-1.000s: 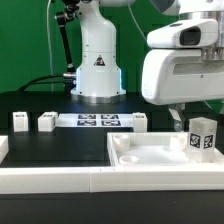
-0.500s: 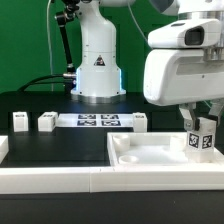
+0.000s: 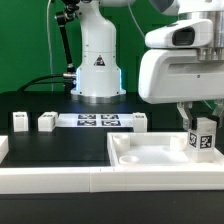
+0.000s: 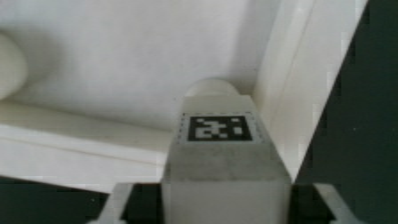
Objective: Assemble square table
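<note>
The white square tabletop (image 3: pixel 150 155) lies tray-like at the exterior view's lower right. My gripper (image 3: pixel 203 116) is shut on a white tagged leg (image 3: pixel 203 134) and holds it upright in the tabletop's right corner. In the wrist view the leg (image 4: pixel 219 140) sits between my fingers (image 4: pixel 128 205), its tip close to the tabletop's (image 4: pixel 125 70) inner corner by the raised rim. Three more legs stand on the black table: two at the left (image 3: pixel 19 121) (image 3: pixel 46 121) and one behind the tabletop (image 3: pixel 141 121).
The marker board (image 3: pixel 97 121) lies flat in front of the robot base (image 3: pixel 97 70). A long low white border wall (image 3: pixel 55 180) runs along the front edge. A small white block (image 3: pixel 3 148) sits at the far left.
The gripper with the leg has shifted only slightly over the tabletop's right corner. The leg now stands turned a little from a second ago. The other parts have not moved.
</note>
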Available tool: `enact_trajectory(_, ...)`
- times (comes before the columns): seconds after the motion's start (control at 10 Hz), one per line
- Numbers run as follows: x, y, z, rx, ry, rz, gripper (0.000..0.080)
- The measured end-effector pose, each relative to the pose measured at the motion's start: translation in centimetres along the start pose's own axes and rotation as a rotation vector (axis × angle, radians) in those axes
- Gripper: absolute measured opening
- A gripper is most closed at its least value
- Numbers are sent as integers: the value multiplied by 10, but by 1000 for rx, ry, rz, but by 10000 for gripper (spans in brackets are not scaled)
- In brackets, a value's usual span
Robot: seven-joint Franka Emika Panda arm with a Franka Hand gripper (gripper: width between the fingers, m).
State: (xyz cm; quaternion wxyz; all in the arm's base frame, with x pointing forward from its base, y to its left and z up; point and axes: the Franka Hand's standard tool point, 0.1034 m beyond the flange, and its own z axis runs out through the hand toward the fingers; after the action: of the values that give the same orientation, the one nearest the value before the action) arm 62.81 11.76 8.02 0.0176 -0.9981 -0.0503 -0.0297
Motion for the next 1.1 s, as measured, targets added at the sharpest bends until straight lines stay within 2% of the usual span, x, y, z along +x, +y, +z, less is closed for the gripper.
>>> enact_trajectory(0.1, 0, 0, 0, 14, 9, 171, 288)
enact_trajectory(0.4, 0, -1, 1, 15, 10, 409, 290)
enact_trajectory(0.6, 0, 4, 1, 15, 17, 565, 291)
enact_trajectory(1.1, -2, 14, 0, -19, 25, 763, 302)
